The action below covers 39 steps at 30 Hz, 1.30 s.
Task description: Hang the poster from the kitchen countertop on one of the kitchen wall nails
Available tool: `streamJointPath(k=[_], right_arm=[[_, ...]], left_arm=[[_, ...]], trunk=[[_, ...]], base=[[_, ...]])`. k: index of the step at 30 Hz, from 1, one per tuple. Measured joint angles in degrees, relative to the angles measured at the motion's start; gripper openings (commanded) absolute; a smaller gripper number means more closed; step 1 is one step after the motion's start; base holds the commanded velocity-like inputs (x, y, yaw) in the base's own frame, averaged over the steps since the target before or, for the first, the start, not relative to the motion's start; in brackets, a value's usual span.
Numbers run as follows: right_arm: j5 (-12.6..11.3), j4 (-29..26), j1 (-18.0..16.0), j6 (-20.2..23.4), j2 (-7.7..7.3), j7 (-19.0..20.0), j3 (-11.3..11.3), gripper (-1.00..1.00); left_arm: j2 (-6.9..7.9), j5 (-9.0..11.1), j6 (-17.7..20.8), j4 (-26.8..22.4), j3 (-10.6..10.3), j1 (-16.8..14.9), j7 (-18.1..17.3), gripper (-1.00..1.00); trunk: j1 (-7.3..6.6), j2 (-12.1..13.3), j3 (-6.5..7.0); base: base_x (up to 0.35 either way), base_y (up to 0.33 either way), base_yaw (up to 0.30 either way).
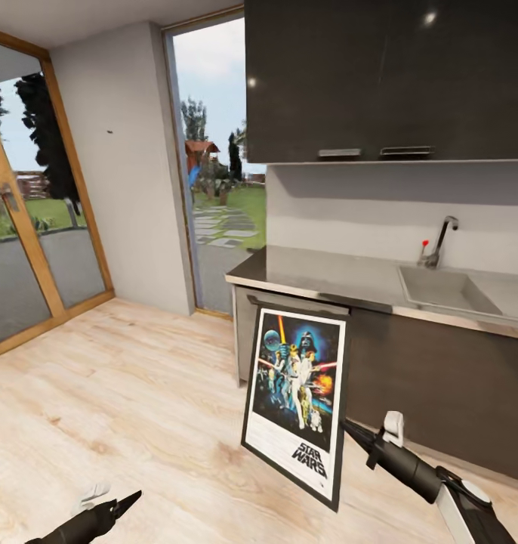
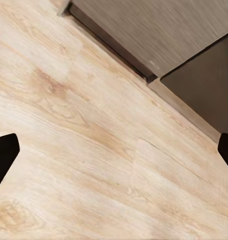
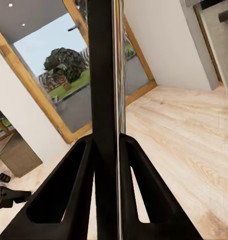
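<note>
The grey surface (image 1: pixel 319 272) runs across the right middle of the head view, with a sink (image 1: pixel 448 291) and tap (image 1: pixel 439 242) set in it, dark cabinet fronts (image 1: pixel 440 385) below and dark wall cupboards (image 1: pixel 387 75) above. Pale wood floor (image 1: pixel 123 400) fills the lower left; glass doors with wooden frames (image 1: pixel 25 227) and a tall window (image 1: pixel 214 166) show a garden. A tiny dark nail (image 1: pixel 109 132) sits on the pale wall at upper left.

The poster (image 1: pixel 298 393) hangs tilted in the lower centre, off the surface, in front of the cabinets. The right hand (image 1: pixel 348 428) reaches in from the lower right and is clamped on the poster's right edge; in its wrist view the fingers (image 3: pixel 69 192) press either side of the frame. The left hand (image 1: pixel 127 501) hangs low at lower left, released and grasping nothing, its fingertips (image 2: pixel 3 155) spread wide over the floor.
</note>
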Motion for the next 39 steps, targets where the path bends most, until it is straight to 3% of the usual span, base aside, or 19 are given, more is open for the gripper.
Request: streamJointPath(k=[4,8,10,16,21,23,32,39], right_arm=[[0.31,0.0,0.0,-0.1,0.16,-1.66,0.13,-1.0],[2.67,0.0,0.0,-0.17,0.36,-3.72,0.17,-1.0],[5.28,0.01,0.0,-0.19,1.09,-6.5,0.21,-1.0],[7.21,-0.04,0.02,-0.2,1.78,-8.08,0.97,-1.0],[7.53,-0.03,0.02,-0.2,1.81,-8.31,2.77,-1.0],[7.6,-0.03,0.02,-0.21,1.88,-10.48,3.37,-1.0],[7.74,0.03,0.02,-0.35,2.54,-11.96,3.53,-1.0],[7.77,1.03,0.02,-3.73,2.68,-12.09,3.48,-1.0]], left_arm=[[0.0,0.0,0.0,0.0,0.01,-0.01,0.01,1.0],[0.06,0.0,-0.02,-0.01,0.01,-0.01,0.0,1.0],[0.08,0.0,-0.06,0.02,0.03,-0.02,-0.01,1.0],[0.08,0.07,-0.05,0.11,0.01,-0.02,0.0,1.0],[0.07,0.07,-0.01,0.11,0.0,-0.02,0.07,1.0],[0.07,0.13,0.0,0.11,0.06,-0.03,0.11,1.0],[0.07,0.16,0.07,0.11,0.1,-0.03,0.17,1.0],[0.22,0.3,0.12,0.77,0.18,-0.03,0.44,1.0]], trunk=[[0.01,0.0,0.0],[0.02,0.01,0.0],[0.01,0.01,0.0],[0.0,0.0,0.0],[0.01,0.0,0.0],[-0.19,0.39,0.17],[-2.17,4.0,1.79],[-3.7,6.81,3.05]], base=[[0.086,0.009,0.285],[0.037,0.005,0.291],[0.164,0.08,0.293],[0.235,0.165,0.117],[0.143,0.135,0.011],[0.012,0.011,0.001],[0.002,0.002,0.0],[0.0,0.0,0.0]])
